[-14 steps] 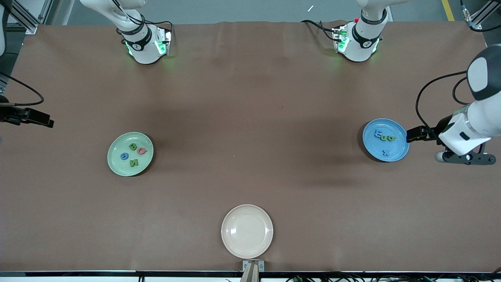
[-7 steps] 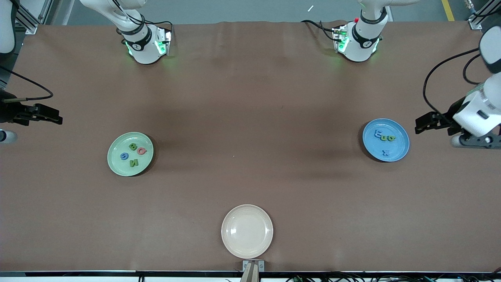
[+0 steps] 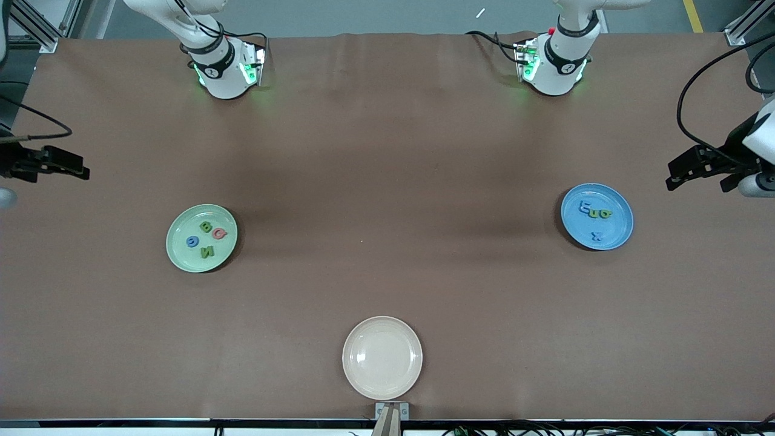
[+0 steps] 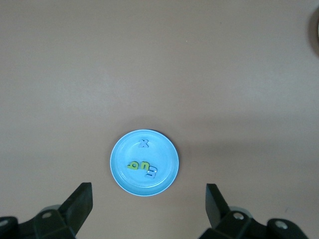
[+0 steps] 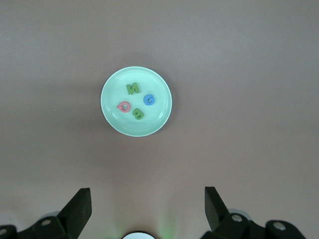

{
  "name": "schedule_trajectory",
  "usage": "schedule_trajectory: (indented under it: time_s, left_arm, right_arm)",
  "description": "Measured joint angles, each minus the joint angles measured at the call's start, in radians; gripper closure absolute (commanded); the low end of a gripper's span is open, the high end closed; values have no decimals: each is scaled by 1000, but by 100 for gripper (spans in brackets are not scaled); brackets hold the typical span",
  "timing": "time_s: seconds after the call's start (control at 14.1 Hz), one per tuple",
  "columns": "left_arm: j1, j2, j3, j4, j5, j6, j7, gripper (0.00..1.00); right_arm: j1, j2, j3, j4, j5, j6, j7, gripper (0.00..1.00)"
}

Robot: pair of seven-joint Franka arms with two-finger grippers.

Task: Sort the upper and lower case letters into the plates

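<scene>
Left hand [image 3: 696,166] hangs empty over the counter [image 3: 387,181] at the left arm's end, fingers [image 4: 79,204] spread wide. Blue plate [image 3: 597,216] lies nearer the front camera than that end's arm base; from the plate the hand shows at about 2 o'clock in the front view. In the plate: a blue cross-shaped piece [image 3: 596,236], two green pieces [image 3: 600,213] side by side, one blue piece [image 3: 585,208].

Right hand [image 3: 60,165] hangs empty over the right arm's end, fingers [image 5: 77,206] equally wide. Mint plate [image 3: 201,238] holds a green N [image 3: 207,252], a blue round piece [image 3: 192,241], a green B [image 3: 206,227] and a pink-red piece [image 3: 220,233]; the hand shows at about 10 o'clock from it.

Cream plate [image 3: 382,357] sits at the counter's edge nearest the front camera, well apart from both.
</scene>
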Motion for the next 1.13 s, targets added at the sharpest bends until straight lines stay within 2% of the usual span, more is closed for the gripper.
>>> schedule_trajectory:
  time_s: [0.64, 0.92, 1.13]
  left_arm:
    - [6, -43, 2, 4, -3, 1, 0, 0]
    - [10, -52, 4, 13, -3, -14, 0, 0]
    - [10, -54, 4, 71, -3, -123, -2, 0]
  right_arm:
    - [-3, -185, -1, -128, 1, -1, 0, 0]
    - [-3, -202, 0, -145, 2, 10, 0, 0]
    - [-3, -201, 1, -159, 3, 35, 0, 0]
